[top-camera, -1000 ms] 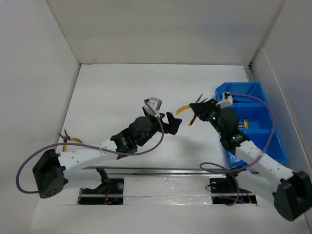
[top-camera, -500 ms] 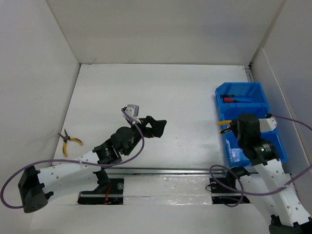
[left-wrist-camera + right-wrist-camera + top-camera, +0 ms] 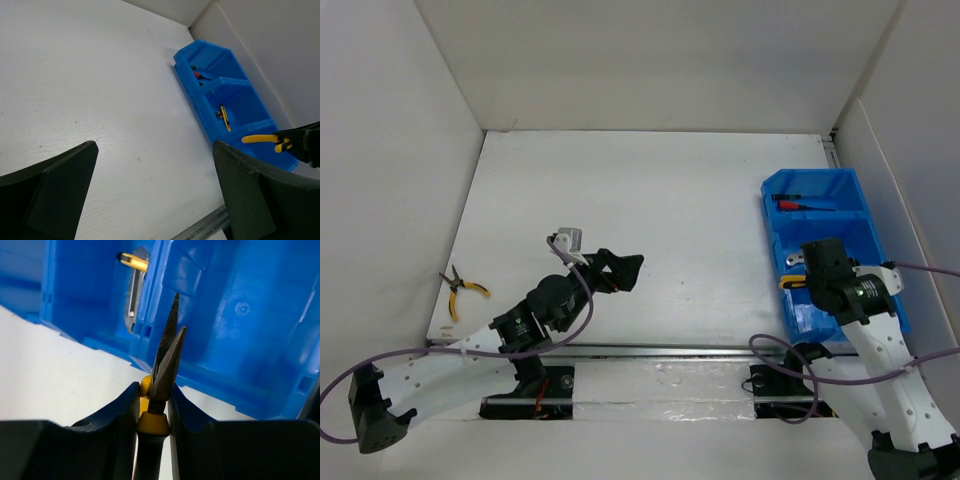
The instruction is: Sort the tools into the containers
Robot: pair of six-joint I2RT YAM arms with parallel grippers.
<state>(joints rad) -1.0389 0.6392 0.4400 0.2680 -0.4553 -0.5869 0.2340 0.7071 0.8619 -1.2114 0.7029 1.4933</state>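
The right end effector is clamped on a pair of yellow-handled needle-nose pliers, its two fingers pressed against the joint just above the grips. The nose is slightly parted and points toward 12 o'clock in the wrist view, over the wall of the blue bin. From the top camera this pair hangs at the bin's 9 o'clock wall, with the yellow grips over the bin, ending at its rim. The bin stands at the worktop's 3 o'clock edge.

In the bin's far compartment lie a red-handled screwdriver and a dark one, side by side. The next compartment holds a grey utility knife with a yellow end.

The left end effector is spread wide and grips nothing. It hovers near the worktop's middle, well apart from the bin. A second pair of yellow-handled pliers lies loose at the 8 o'clock edge of the worktop.
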